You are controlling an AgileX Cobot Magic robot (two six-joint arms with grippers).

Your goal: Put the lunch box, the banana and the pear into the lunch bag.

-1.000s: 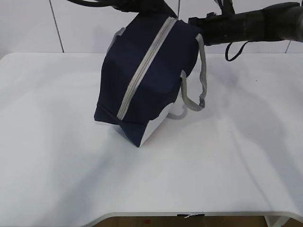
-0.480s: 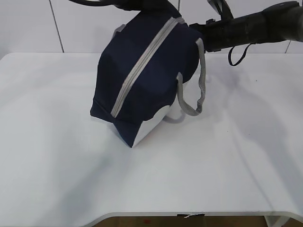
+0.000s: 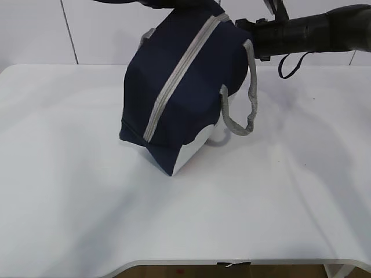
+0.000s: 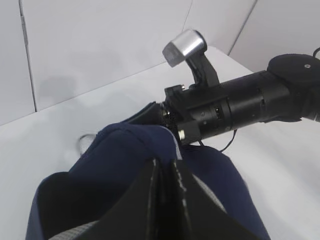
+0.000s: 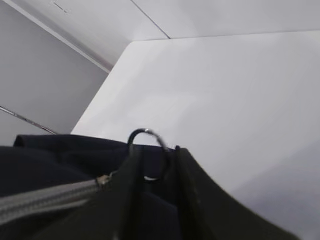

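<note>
Left end effector (image 4: pixel 165 200) pinches the tilted lunch bag (image 3: pixel 179 87); right end effector (image 5: pixel 155 200) stands slightly parted at its ring pull (image 5: pixel 146 152).

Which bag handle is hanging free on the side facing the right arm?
The grey webbing handle on the lunch bag's right side hangs loose; the other handle barely shows at the bag's upper left.

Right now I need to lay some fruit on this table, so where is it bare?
The table is bare along the whole front edge and across its left side, and to the right beyond the handle. It is crowded only mid-back, where the tilted lunch bag stands with both arms above it.
</note>
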